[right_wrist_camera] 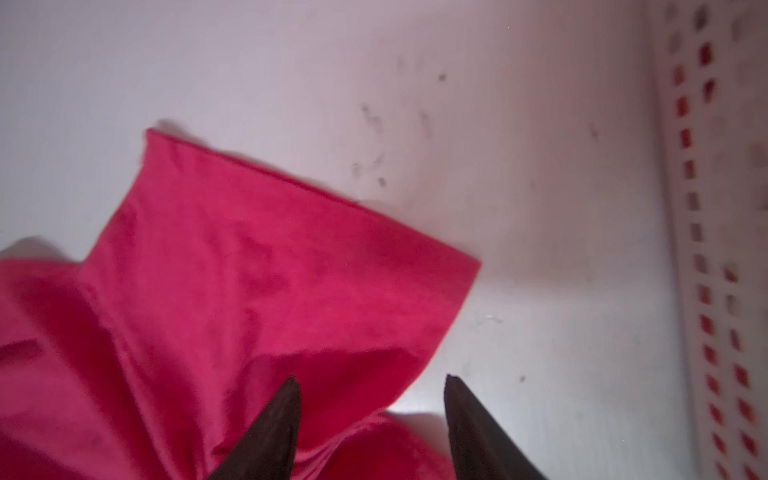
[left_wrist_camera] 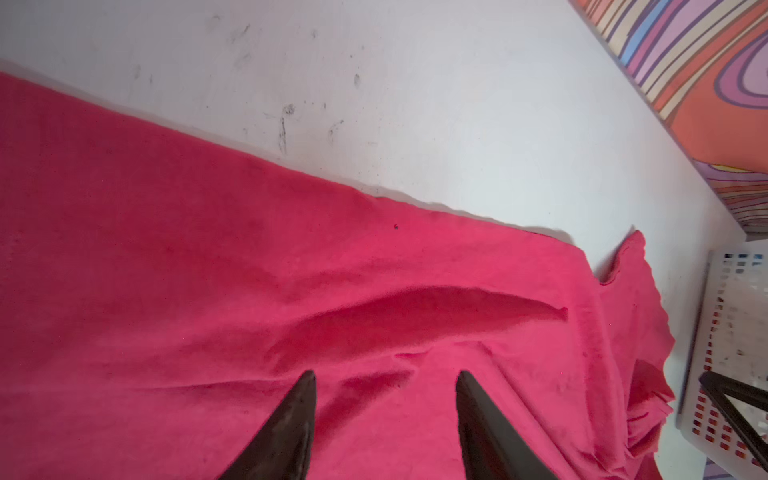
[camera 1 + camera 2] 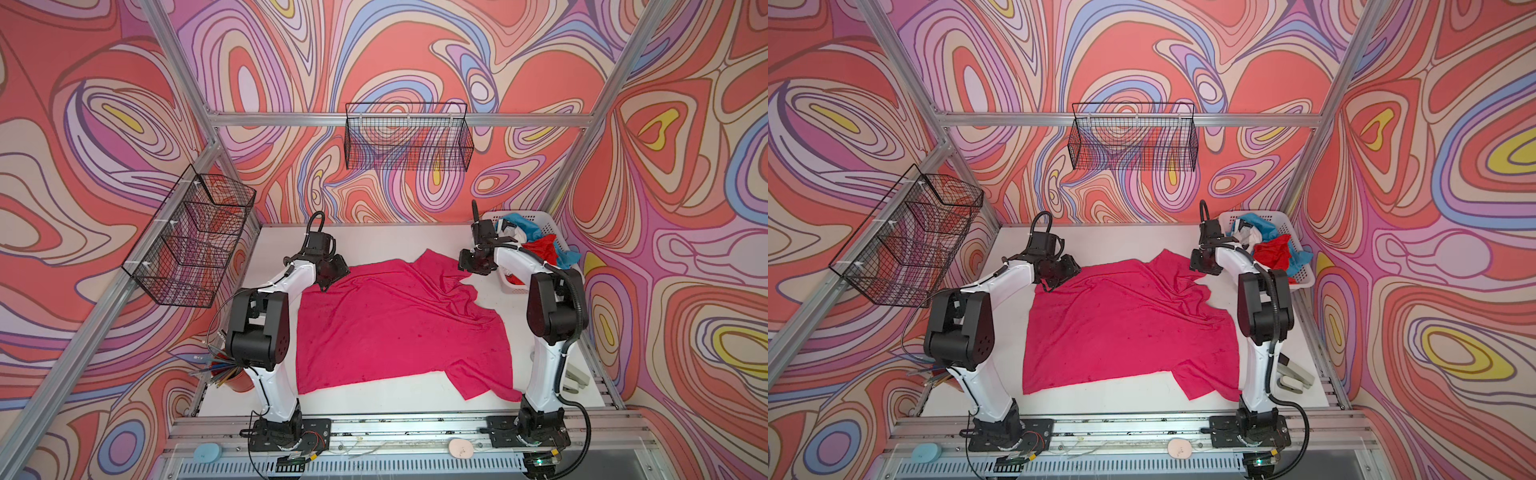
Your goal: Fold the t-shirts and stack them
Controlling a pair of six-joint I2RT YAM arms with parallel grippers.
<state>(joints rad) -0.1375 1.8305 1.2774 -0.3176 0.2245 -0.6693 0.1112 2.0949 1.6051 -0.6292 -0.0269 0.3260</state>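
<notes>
Magenta-pink t-shirt: spread open across the middle of the white bench, between the two arms; rumpled with creases toward the far right, smoother on the left. One sleeve splayed toward the far right corner, the near right corner of the cloth trailing toward the base of the right arm.

Left end effector: over the far left part of the magenta-pink t-shirt, jaws apart, nothing between them; contact with the cloth not discernible.

Right end effector: at the far right sleeve, jaws apart and empty, one fingertip over the cloth, its partner over bare bench.

White slotted basket: far right corner of the bench, just beside the right arm. Contents, heaped and unfolded: red t-shirt, teal-blue t-shirt, white t-shirt with black marks.

Black wire basket: hung on the back wall rail. Tiered wire basket: hung on the left rail.

Red cup: behind the left arm's base, holding thin sticks.
</notes>
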